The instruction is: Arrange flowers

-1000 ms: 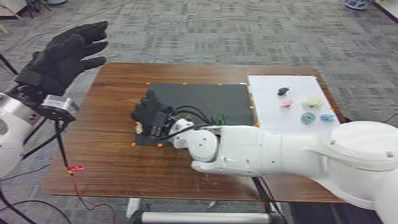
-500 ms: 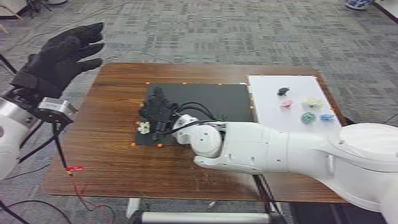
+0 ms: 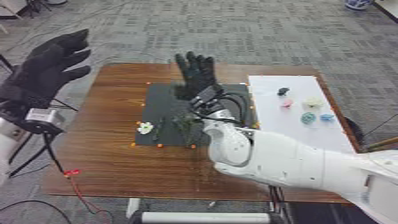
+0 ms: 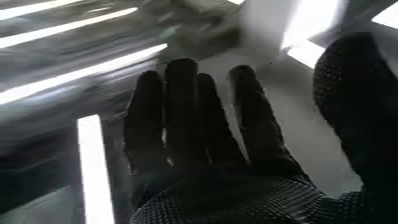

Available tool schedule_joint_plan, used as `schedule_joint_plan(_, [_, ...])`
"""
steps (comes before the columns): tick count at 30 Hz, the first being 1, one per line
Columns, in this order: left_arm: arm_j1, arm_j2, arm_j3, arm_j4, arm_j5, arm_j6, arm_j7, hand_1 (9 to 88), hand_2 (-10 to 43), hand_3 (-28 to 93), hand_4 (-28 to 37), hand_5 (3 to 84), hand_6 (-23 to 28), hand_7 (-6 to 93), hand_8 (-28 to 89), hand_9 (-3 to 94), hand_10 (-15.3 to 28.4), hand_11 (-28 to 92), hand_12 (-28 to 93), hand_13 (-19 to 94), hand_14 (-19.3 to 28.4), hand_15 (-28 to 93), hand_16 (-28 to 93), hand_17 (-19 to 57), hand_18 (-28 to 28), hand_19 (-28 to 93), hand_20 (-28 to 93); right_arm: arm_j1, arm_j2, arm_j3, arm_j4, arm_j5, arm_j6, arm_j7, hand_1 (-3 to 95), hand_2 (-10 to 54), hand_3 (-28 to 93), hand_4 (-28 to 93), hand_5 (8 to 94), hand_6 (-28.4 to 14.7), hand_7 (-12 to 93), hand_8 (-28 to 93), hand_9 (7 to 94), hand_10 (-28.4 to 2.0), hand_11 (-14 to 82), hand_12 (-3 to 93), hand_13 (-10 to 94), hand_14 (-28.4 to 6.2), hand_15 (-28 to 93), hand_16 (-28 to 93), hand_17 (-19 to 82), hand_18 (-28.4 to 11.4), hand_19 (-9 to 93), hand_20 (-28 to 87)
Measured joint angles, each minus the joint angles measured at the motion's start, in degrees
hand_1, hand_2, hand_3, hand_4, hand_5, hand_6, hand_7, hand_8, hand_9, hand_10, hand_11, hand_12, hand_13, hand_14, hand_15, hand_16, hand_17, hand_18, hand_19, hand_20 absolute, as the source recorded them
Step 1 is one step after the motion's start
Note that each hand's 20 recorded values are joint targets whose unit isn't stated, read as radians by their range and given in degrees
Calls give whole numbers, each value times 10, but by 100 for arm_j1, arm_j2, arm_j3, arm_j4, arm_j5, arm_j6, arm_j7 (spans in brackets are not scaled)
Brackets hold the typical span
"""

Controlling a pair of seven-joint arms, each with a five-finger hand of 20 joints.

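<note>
Two black-gloved hands are raised near a brown table (image 3: 115, 165). The right hand (image 3: 202, 77) is above the far part of a dark mat (image 3: 162, 97), its fingers straight and apart, its thumb held out to the side in the right wrist view. The left hand (image 3: 37, 72) is beyond the table's left edge, fingers extended and slightly spread. A white flower (image 3: 145, 128) lies at the mat's near left corner, with green sprigs (image 3: 185, 125) to its right. Small orange markers (image 3: 160, 145) dot the mat's edge. To the right, a white sheet (image 3: 266, 92) holds a small black item (image 3: 283, 91) at the far side, pink (image 3: 287, 103) and cream (image 3: 312, 102) flowers nearer, then green (image 3: 307, 118) and blue (image 3: 326, 117) ones side by side.
</note>
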Motion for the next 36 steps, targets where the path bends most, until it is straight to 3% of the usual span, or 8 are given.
schedule_joint_plan(4, [281, -190, -133, -79, 2, 101, 50, 259, -74, 580, -283, 188, 13, 186, -81, 113, 81, 173, 199, 27, 110, 345, -50, -127, 191, 316, 101, -738, 806, 1184, -403, -62, -311, 15, 263, -95, 734, -283, 308, -57, 238, -120, 258, -165, 239, 258, 201, -170, 706, 224, 123, -212, 700, 489])
schedule_joint_plan(8, [526, -368, -190, -145, 8, 204, 91, 261, -73, 575, -283, 188, 14, 186, -82, 113, 81, 173, 198, 27, 110, 346, -52, -126, 192, 318, 101, -1564, 1732, 2309, -725, 33, -1526, 305, 224, -95, 783, -283, 295, -66, 215, -100, 253, -171, 215, 261, 191, -171, 699, 227, 114, -213, 694, 492])
schedule_joint_plan(14, [675, -493, -218, -172, 13, 236, 92, 260, -71, 576, -283, 188, 13, 188, -82, 114, 81, 176, 197, 29, 110, 349, -53, -126, 191, 318, 101, -3068, 2834, 3984, -1109, 561, -1897, 544, 219, -95, 816, -283, 377, -44, 224, -111, 372, -148, 208, 242, 260, -150, 676, 232, 109, -211, 679, 498])
schedule_joint_plan(17, [681, -518, -207, -173, 13, 236, 88, 261, -71, 575, -283, 188, 14, 187, -83, 114, 80, 177, 197, 29, 109, 350, -54, -126, 191, 319, 102, -3834, 3199, 4794, -1391, 548, -1942, 465, 282, -95, 740, -283, 490, 14, 268, -149, 516, -93, 229, 215, 357, -122, 643, 248, 116, -207, 662, 501])
schedule_joint_plan(20, [682, -520, -180, -173, 13, 236, 84, 260, -69, 574, -283, 188, 14, 188, -83, 115, 81, 178, 196, 30, 109, 351, -55, -127, 191, 320, 102, -4457, 3392, 5465, -1647, 538, -1881, 112, 299, -95, 719, -283, 515, 30, 277, -156, 547, -79, 220, 206, 386, -109, 639, 253, 127, -203, 658, 502])
schedule_joint_plan(26, [683, -520, -133, -173, 11, 236, 84, 257, -71, 578, -283, 188, 14, 188, -83, 115, 81, 180, 193, 30, 109, 352, -56, -127, 191, 321, 102, -4886, 3435, 5675, -1479, 675, -1367, -1002, 303, -95, 752, -283, 516, 37, 291, -165, 565, -69, 212, 188, 381, -100, 646, 274, 132, -196, 655, 501])
schedule_joint_plan(33, [689, -520, -126, -173, 11, 236, 82, 259, -70, 577, -283, 189, 14, 188, -84, 115, 81, 181, 193, 30, 109, 353, -56, -127, 191, 322, 102, -5152, 3400, 5809, -1381, 1034, -2614, -984, 305, -95, 750, -283, 493, 32, 289, -163, 538, -77, 194, 185, 341, -105, 647, 276, 121, -195, 651, 503])
schedule_joint_plan(36, [690, -520, -126, -173, 10, 236, 80, 257, -71, 580, -283, 189, 14, 188, -83, 115, 81, 182, 192, 30, 109, 352, -57, -127, 192, 323, 102, -5195, 3413, 5806, -1304, 1062, -2708, -958, 323, -95, 728, -283, 494, 31, 288, -163, 538, -79, 192, 184, 340, -106, 647, 275, 121, -195, 651, 502])
